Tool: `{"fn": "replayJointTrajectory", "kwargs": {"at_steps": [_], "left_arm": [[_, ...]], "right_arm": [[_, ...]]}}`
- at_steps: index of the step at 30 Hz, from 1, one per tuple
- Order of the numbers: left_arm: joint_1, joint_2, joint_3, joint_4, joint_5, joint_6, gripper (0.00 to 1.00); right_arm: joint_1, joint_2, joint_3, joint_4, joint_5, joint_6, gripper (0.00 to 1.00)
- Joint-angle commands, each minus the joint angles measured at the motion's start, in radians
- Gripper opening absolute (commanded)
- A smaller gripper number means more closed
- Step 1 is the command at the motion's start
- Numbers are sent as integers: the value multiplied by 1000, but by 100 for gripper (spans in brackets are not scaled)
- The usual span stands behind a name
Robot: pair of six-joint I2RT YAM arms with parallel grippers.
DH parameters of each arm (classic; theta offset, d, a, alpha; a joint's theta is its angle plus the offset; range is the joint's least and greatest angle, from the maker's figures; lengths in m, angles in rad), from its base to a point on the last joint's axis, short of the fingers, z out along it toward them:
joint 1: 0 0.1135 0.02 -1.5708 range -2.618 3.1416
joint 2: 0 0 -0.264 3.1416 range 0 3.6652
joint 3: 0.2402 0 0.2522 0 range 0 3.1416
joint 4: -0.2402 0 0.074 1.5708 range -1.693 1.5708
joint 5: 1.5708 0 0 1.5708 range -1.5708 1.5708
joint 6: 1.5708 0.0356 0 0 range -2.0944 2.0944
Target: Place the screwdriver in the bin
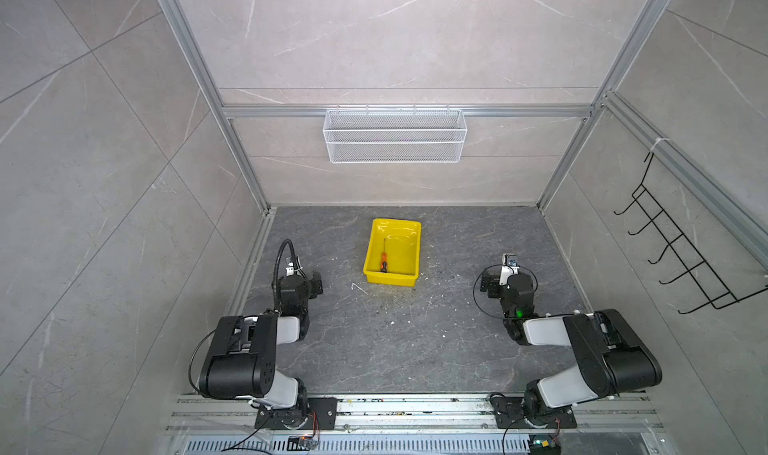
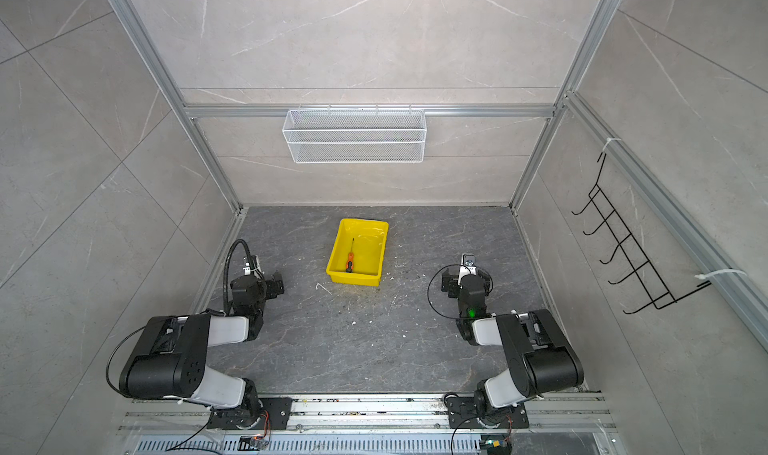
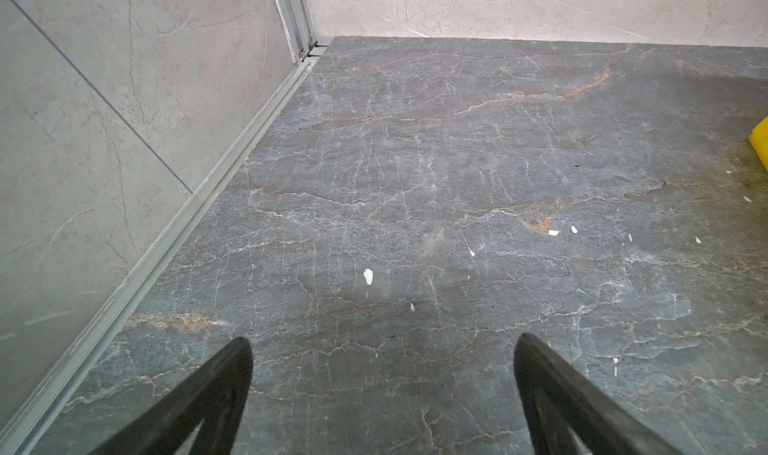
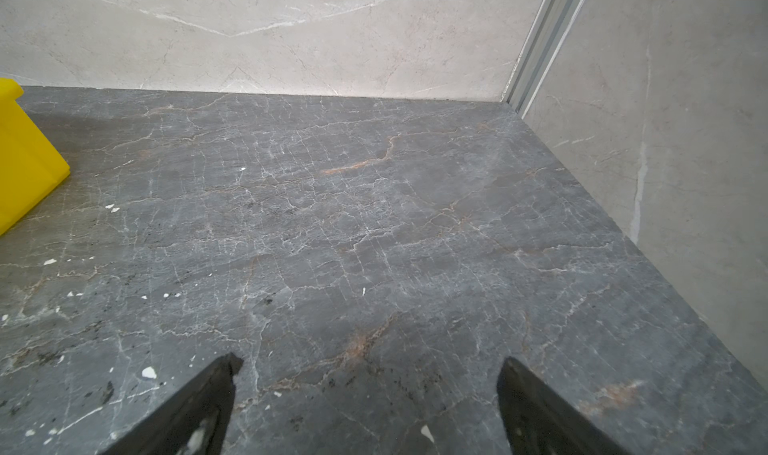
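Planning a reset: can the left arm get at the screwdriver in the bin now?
Probably yes. The screwdriver lies flat in the open-topped bin, nothing over it; the left gripper is open, left of the bin. The near wall may crowd the grasp.

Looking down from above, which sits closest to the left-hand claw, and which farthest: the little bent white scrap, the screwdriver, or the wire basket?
1. The white scrap, on the floor just right of the left gripper.
2. The screwdriver, lying in the yellow bin, mid-floor.
3. The wire basket, hung on the back wall.
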Motion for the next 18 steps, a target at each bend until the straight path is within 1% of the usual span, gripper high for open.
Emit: {"fn": "replayJointTrajectory", "kwargs": {"at_steps": [1,18], "left_arm": [[5,3,-5,51,6,-9,100],[4,3,-4,51,7,-9,100]], "right_arm": [[-2,6,18,6,-8,7,99],[-3,7,21,3,-11,7,99]]}}
